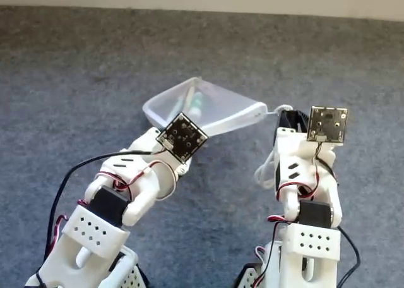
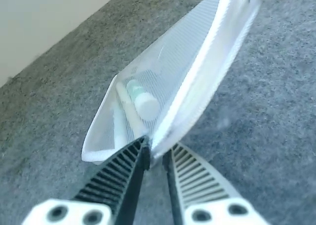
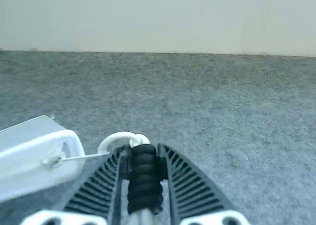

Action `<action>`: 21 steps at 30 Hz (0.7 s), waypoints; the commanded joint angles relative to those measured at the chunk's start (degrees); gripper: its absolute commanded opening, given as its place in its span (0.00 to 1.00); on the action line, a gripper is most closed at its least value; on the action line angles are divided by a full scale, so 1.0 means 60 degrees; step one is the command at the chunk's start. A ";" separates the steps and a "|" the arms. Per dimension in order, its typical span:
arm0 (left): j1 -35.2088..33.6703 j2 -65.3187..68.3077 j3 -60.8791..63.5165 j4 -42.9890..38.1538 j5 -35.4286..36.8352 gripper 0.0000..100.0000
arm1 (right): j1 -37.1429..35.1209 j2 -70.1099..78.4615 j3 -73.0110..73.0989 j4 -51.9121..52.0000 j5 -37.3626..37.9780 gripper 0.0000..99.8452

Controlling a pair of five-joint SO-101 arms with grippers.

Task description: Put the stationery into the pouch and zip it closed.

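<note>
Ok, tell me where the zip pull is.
In the right wrist view the zip pull is clamped in the right gripper, tied by a thin cord to one end of the pouch; the left gripper pinches the other end.

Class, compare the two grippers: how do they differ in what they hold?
The left gripper pinches the pouch at its edge; the right gripper clamps a black ribbed pull. Left touches the pouch; right stands apart, joined by a thin cord. Both are shut.

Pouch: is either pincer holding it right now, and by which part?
Both. The left pincer clamps the pouch at its end edge, by the zipper seam; the right pincer grips the black ribbed pull tied to the zipper slider.
</note>
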State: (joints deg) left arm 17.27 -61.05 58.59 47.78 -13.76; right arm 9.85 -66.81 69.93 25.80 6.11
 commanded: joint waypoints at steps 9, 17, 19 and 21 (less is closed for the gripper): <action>-0.1092 -0.0271 -0.0286 0.0322 0.0586 0.00 | 0.0960 0.0066 -0.0315 -0.0271 -0.0073 0.00; -0.0681 -0.0271 -0.0271 0.0337 0.0586 0.01 | 0.0608 0.0037 -0.0315 -0.0242 -0.0029 0.03; -0.0681 -0.0271 -0.0271 0.0337 0.0586 0.01 | 0.0608 0.0037 -0.0315 -0.0242 -0.0073 0.07; -0.0681 -0.0271 -0.0256 0.0337 0.0601 0.05 | 0.0608 0.0037 -0.0315 -0.0242 -0.0073 0.09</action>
State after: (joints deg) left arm 16.92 -61.14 58.59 47.78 -11.82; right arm 9.85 -66.46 69.93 25.80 6.11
